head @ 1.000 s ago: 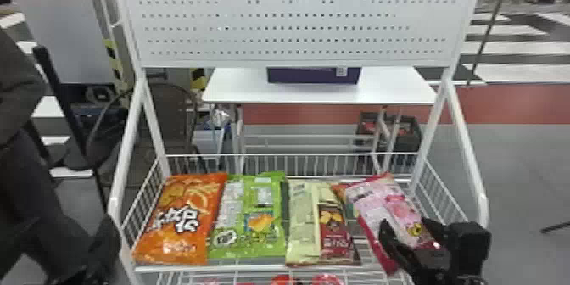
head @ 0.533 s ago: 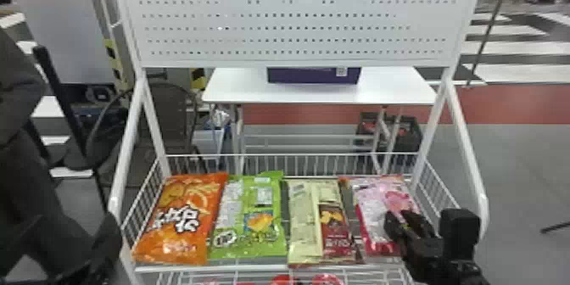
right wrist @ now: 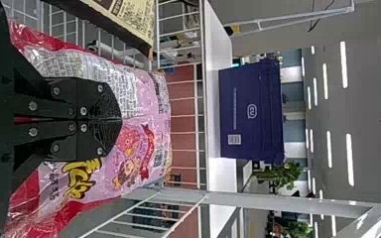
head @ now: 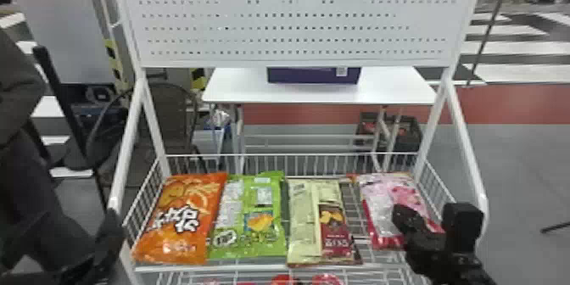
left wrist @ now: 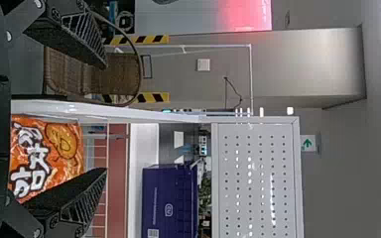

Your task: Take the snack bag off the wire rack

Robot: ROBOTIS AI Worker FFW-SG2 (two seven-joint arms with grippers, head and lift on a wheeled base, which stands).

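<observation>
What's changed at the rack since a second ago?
The right end effector moved forward and slightly left, and its spread fingers closed, apparently pinching the pink snack bag. That bag turned straighter, its near end swinging left. The orange bag and green bag stayed put.

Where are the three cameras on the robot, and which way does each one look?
Head view: on the head, looking forward and down at the wire rack; the left arm and right arm show low down.
Left wrist view: on that wrist, looking forward past its open left gripper, with the orange bag beyond.
Right wrist view: on that wrist, looking forward along its closed right gripper over the pink bag.
Both wrist views share the purple box.
</observation>
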